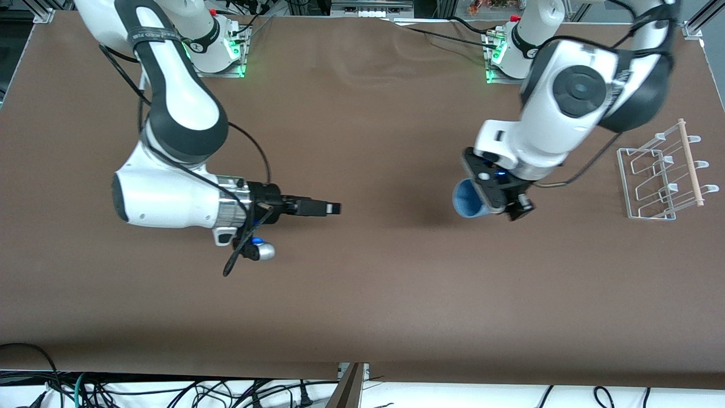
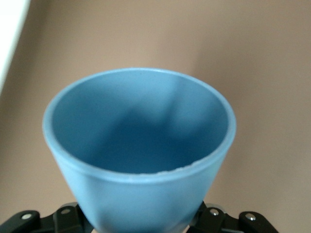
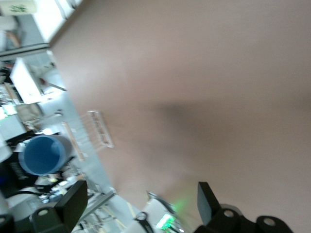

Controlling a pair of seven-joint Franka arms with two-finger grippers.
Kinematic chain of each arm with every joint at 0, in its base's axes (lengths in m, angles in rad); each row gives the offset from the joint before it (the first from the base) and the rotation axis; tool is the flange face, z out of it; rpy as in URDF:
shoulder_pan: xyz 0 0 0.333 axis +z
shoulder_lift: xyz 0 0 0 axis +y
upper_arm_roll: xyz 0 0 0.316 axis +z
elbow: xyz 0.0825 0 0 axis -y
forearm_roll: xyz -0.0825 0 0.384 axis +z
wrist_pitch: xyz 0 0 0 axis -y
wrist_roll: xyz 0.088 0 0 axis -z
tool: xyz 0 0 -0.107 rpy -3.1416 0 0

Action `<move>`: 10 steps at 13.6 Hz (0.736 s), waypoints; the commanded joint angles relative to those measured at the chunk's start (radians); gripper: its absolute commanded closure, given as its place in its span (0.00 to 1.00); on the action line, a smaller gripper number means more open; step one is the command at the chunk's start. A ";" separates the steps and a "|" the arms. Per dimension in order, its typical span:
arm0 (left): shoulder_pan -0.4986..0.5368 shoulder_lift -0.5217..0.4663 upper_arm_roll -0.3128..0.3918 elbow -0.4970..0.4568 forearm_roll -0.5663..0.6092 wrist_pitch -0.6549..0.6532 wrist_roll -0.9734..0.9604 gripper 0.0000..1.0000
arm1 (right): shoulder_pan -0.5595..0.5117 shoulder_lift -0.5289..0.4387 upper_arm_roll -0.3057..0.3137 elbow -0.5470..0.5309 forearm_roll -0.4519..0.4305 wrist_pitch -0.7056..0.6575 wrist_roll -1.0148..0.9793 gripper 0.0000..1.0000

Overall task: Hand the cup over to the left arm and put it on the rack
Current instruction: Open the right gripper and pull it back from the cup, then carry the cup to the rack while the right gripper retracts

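- Over the brown surface [image 1: 362,294], mid-span, right hand [image 1: 334,208] draws away, fingers spread and empty: handoff appears done.
- Rack [image 1: 662,175] stands at the left arm's end, unloaded.
- Left hand [image 1: 501,198] pinches cup [image 1: 465,199] at its base, mouth tilted sideways, airborne, short of the rack.

The cup [image 2: 141,160] looks like smooth light-blue plastic with a soft, matt sheen and a plain, slightly uneven rim. The table [image 1: 362,294] is covered in a brown matt sheet, faintly rippled toward twelve o'clock. The rack [image 1: 657,181], at three o'clock on the table, is white coated wire with one pale, unvarnished-looking wooden dowel [image 1: 691,164]. Both arms wear glossy white shells with matt black bands; the left gripper [image 1: 498,195] and right gripper [image 1: 331,208] are matt black.
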State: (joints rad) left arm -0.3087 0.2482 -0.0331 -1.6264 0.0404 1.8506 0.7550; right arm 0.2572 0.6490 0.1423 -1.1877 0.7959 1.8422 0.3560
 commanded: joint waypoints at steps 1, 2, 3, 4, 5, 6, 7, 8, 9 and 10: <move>0.092 -0.058 -0.005 -0.024 -0.017 -0.173 -0.060 1.00 | -0.073 -0.025 0.003 -0.013 -0.088 -0.159 -0.024 0.00; 0.139 -0.060 -0.005 -0.026 -0.017 -0.254 -0.084 1.00 | -0.081 -0.051 -0.036 -0.033 -0.122 -0.191 -0.076 0.00; 0.198 -0.058 -0.005 -0.026 -0.016 -0.328 -0.097 1.00 | -0.094 -0.061 -0.071 -0.067 -0.150 -0.217 -0.144 0.00; 0.254 -0.053 -0.005 -0.030 -0.005 -0.387 -0.098 1.00 | -0.120 -0.090 -0.091 -0.085 -0.171 -0.251 -0.220 0.00; 0.304 -0.047 -0.004 -0.041 0.007 -0.436 -0.097 1.00 | -0.136 -0.110 -0.119 -0.110 -0.222 -0.279 -0.286 0.00; 0.342 -0.041 -0.004 -0.044 0.054 -0.473 -0.097 1.00 | -0.145 -0.136 -0.141 -0.134 -0.288 -0.303 -0.340 0.00; 0.355 -0.038 -0.004 -0.046 0.125 -0.506 -0.094 1.00 | -0.160 -0.167 -0.153 -0.162 -0.356 -0.311 -0.366 0.00; 0.361 -0.038 -0.004 -0.053 0.197 -0.536 -0.088 1.00 | -0.182 -0.201 -0.156 -0.193 -0.427 -0.313 -0.371 0.00; 0.371 -0.038 -0.004 -0.075 0.254 -0.557 -0.088 1.00 | -0.196 -0.228 -0.156 -0.207 -0.514 -0.311 -0.371 0.00; 0.384 -0.043 -0.002 -0.110 0.301 -0.562 -0.088 1.00 | -0.196 -0.250 -0.155 -0.207 -0.625 -0.311 -0.371 0.00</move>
State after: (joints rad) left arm 0.0691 0.2193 -0.0202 -1.6876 0.2521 1.3147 0.6770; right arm 0.0652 0.4934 -0.0196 -1.3168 0.3106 1.5251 -0.0022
